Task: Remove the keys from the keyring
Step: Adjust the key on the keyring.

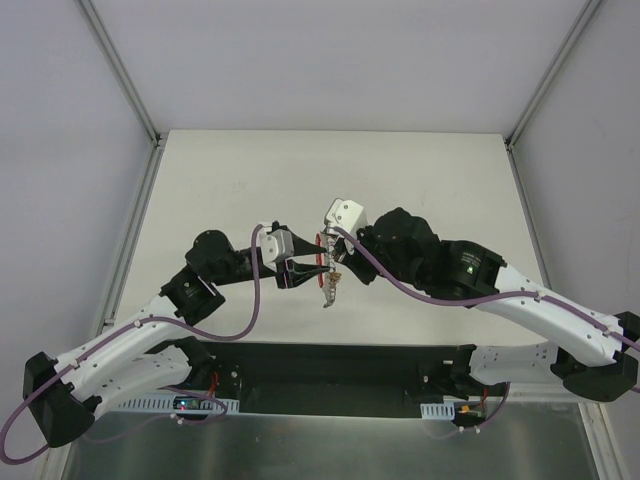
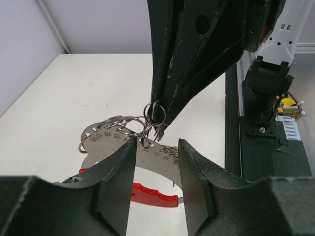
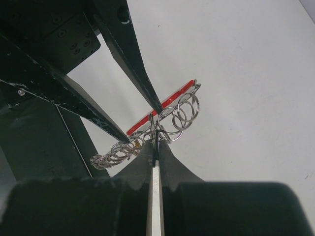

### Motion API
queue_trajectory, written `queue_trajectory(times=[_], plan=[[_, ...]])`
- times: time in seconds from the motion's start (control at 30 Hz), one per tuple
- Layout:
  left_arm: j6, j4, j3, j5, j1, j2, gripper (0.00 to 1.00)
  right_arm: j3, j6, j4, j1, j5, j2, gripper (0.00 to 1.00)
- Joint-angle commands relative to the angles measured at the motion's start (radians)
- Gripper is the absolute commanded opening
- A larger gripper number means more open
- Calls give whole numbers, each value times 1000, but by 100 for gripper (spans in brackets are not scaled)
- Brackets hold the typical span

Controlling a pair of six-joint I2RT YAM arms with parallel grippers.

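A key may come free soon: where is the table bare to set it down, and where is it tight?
Bare: the far stretch of the table beyond both hands, up to its back edge, and the strips outside each arm. Crowded: the centre, where the left hand and the right hand meet on the keyring, with the keys dangling.

Bright, even diffuse light; faint soft shadows on table [image 1: 400, 180]; left gripper [image 2: 157, 152] foreground blurred
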Motion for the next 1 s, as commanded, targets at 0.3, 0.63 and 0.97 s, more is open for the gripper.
queue_trajectory(times=[0.3, 0.63, 0.97], plan=[[59, 72, 0, 106, -7, -16, 33, 25, 20, 31, -1, -10, -42, 1], [64, 69, 20, 120, -7, 8, 24, 15, 17, 33, -1, -30, -45, 1], [79, 43, 55, 118, -7, 38, 25, 6, 14, 36, -1, -47, -49, 1]])
